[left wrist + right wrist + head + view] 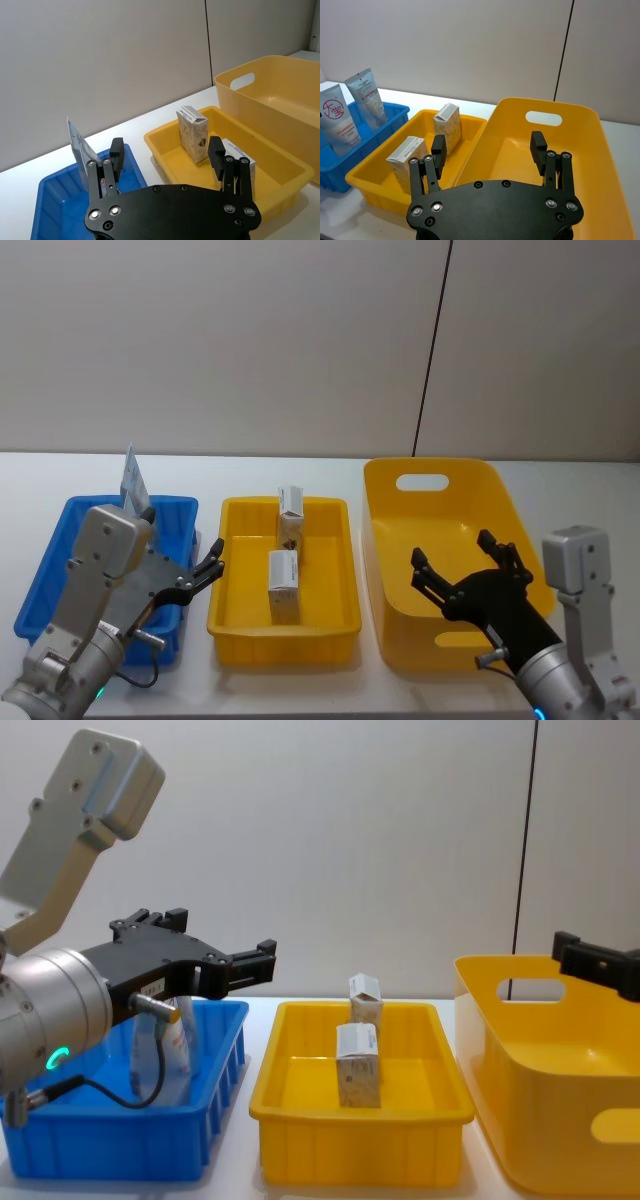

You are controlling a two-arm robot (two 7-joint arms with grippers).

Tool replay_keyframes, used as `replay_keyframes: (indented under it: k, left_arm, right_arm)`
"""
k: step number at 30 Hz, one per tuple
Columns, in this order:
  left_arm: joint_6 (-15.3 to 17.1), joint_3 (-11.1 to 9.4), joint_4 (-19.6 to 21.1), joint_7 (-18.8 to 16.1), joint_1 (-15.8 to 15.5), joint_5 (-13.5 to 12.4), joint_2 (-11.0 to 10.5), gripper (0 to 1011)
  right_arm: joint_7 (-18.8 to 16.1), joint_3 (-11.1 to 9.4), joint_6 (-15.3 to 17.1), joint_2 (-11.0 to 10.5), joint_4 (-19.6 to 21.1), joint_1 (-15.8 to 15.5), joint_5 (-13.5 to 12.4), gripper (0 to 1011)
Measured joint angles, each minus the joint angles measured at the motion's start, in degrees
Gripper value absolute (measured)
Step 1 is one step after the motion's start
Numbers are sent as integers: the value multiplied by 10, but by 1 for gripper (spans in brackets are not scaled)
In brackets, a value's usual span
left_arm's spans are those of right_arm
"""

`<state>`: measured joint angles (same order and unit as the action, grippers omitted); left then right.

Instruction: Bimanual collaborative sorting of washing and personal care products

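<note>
Two white-and-tan cartons stand upright in the middle yellow bin (pixel 228 615), one at the back (pixel 291 513) and one nearer (pixel 284 585). The right wrist view shows them too, back carton (pixel 448 127) and near carton (pixel 409 160). Two whitish tubes with red print (pixel 337 120) (pixel 367 95) lean in the blue bin (pixel 60 560). My left gripper (pixel 185 550) hangs open over the blue bin's right side and holds nothing. Over the large yellow bin (pixel 400 640), my right gripper (pixel 455 555) is open and empty as well.
The three bins stand side by side on a white table (pixel 300 680), near its front edge. A grey wall with a dark vertical seam (pixel 430 350) rises behind. The large yellow bin has a handle slot (pixel 421 481) in its far wall.
</note>
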<state>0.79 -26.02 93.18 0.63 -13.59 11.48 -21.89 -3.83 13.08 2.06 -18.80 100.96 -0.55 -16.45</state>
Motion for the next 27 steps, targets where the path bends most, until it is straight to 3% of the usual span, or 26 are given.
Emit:
replay_keyframes:
  k: [12,27]
  left_arm:
    - [0,0,0,0,0,0,0,1001]
    - [0,0,0,0,0,0,0,1001]
  right_arm:
    - [-6,15,19,22,-25,27,0,1004]
    - [13,47,63,75,-69,80,19,1003]
